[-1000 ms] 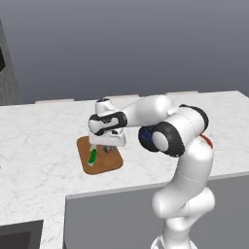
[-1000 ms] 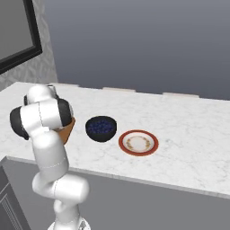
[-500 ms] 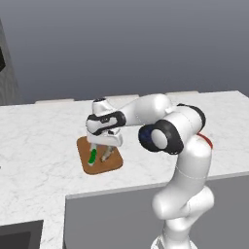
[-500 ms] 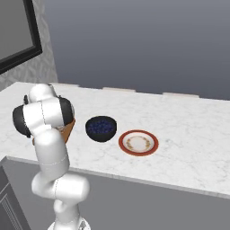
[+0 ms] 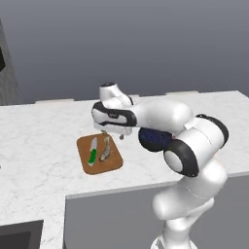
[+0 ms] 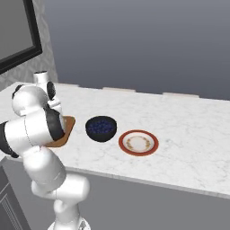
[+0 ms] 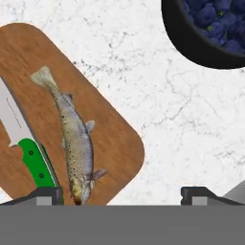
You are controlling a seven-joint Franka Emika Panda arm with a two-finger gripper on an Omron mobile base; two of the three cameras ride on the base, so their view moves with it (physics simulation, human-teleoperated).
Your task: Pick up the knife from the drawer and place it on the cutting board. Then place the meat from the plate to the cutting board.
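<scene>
The brown cutting board [image 5: 99, 163] lies on the marble counter, and its corner also shows behind my arm [image 6: 68, 127]. On it, side by side, are the green-handled knife [image 5: 92, 151] [image 7: 34, 161] and the meat, a speckled grey-tan fish [image 5: 105, 148] [image 7: 75, 140]. My gripper [image 5: 113, 133] [image 7: 122, 195] hovers just above the board's right edge, open, with nothing between its fingers; one fingertip [image 7: 47, 194] is near the fish's head. The red-rimmed plate [image 6: 138, 143] is bare. The drawer is out of view.
A dark bowl of blueberries [image 6: 101, 128] [image 7: 210, 28] stands between the board and the plate, close to my hand. The counter's front edge [image 5: 121, 189] runs just below the board. A dark sink corner [image 5: 19, 236] shows at lower left.
The jaws have spread from nearly shut to wide open, letting go of the fish, which now lies free on the board beside the knife. The hand has lifted slightly.
</scene>
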